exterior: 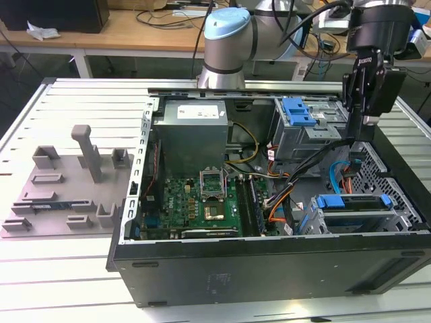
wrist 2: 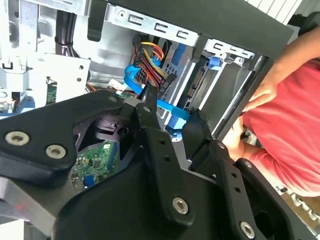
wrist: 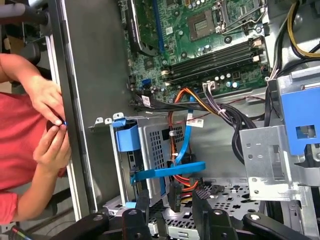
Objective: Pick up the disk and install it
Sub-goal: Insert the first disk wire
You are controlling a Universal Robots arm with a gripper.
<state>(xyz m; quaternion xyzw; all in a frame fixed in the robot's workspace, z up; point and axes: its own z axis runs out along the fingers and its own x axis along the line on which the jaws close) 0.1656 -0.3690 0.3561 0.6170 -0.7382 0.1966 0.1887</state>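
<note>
The disk [exterior: 351, 210], a silver drive in a bright blue rail bracket, lies inside the drive bay at the front corner of the open computer case [exterior: 269, 262], on the exterior view's right. In the first wrist view its blue bracket [wrist: 127, 138] shows at the bay's mouth, with a blue cable [wrist: 167, 173] running past. My gripper [exterior: 362, 120] hangs above that side of the case, well clear of the disk. Its fingers [wrist: 145, 210] stand apart in both wrist views, and nothing is between them [wrist 2: 172, 117].
A grey power-supply box [exterior: 192, 131] and green motherboard [exterior: 202, 202] fill the case's middle. A blue latch on a metal cage [exterior: 300, 111] sits at the back. A person in a red sleeve holds both hands [wrist: 50, 125] at the case's edge. A grey fixture [exterior: 67, 185] lies on the table.
</note>
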